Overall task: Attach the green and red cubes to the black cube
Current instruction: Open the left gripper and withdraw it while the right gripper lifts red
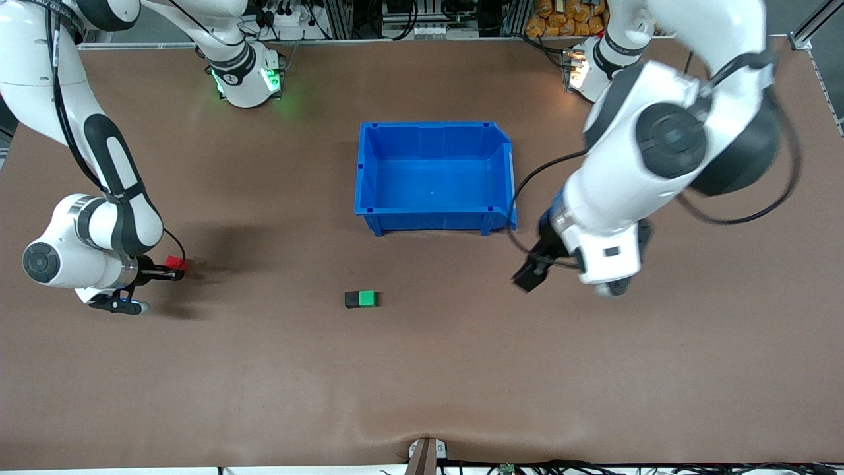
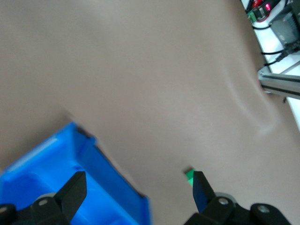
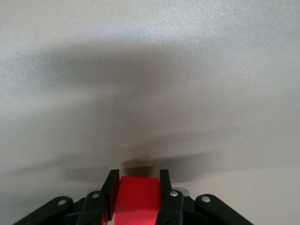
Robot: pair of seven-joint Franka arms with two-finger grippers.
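Lettering is nowhere legible; right claw [image 3: 137, 194] clamps red cube [image 3: 136, 199], left claw [image 2: 136, 192] gapes wide over table [image 1: 422, 369].

Robotics laboratory. Brown-covered work table [image 1: 422, 382] flanked by two white Franka arms on bases with lit status rings; aluminium framing [image 1: 814, 26], power strips and tangled cables along the edge; blue plastic storage bin [image 1: 435, 211] at centre.

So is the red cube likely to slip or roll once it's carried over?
Probably not: the right gripper is shut on the red cube across flat faces, so it should sit square. It looks rigid. With flat sides, rolling seems unlikely.
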